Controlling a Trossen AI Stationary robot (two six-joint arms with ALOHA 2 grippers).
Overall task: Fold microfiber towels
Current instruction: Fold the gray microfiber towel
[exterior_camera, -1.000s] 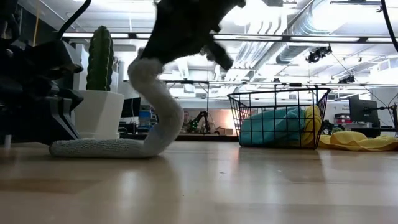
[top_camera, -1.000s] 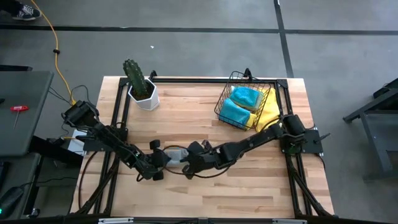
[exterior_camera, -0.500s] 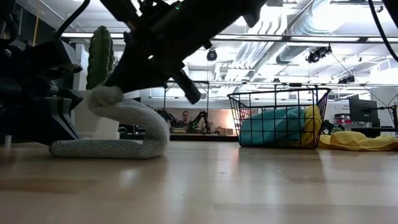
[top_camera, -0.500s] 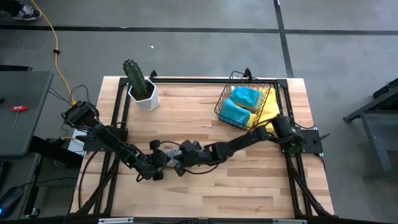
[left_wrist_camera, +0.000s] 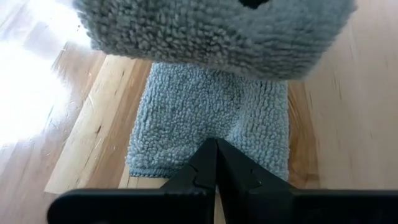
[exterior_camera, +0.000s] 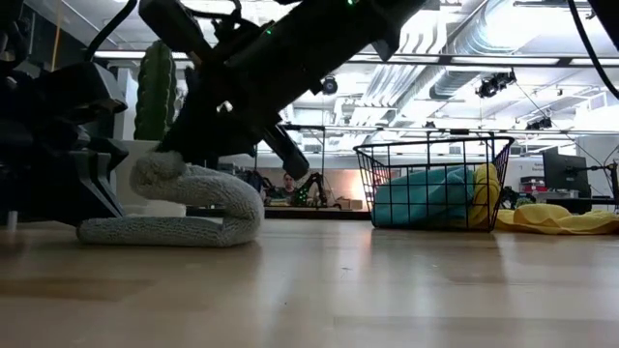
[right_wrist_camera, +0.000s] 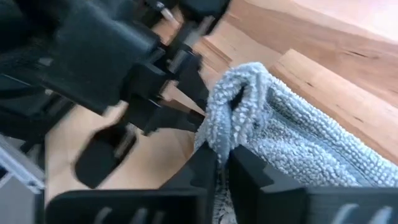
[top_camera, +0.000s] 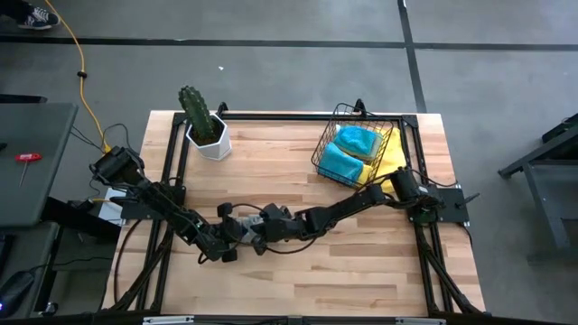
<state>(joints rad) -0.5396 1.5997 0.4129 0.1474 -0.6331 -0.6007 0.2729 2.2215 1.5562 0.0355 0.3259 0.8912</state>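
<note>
Down in the lower middle of the high view, both my end effectors meet over the grey towel [top_camera: 256, 226] on the wooden surface [top_camera: 361, 262]. Right end effector [right_wrist_camera: 222, 163] is pinching one edge of that towel, fingers pressed together on the fabric, with the edge raised and curled over the rest of the cloth. From the low view the towel [exterior_camera: 184, 208] makes a sideways loop, bottom layer flat on the surface, top layer arching over it. Left end effector [left_wrist_camera: 216, 163] is pressed together too, tips right at the near edge of the flat layer; can't tell if it's actually gripping the cloth.

Over in the upper right, the black wire basket [top_camera: 327, 149] holds teal towels [top_camera: 348, 152], with a yellow towel [top_camera: 390, 155] partly under it. Potted cactus [top_camera: 200, 122] sits upper left.
</note>
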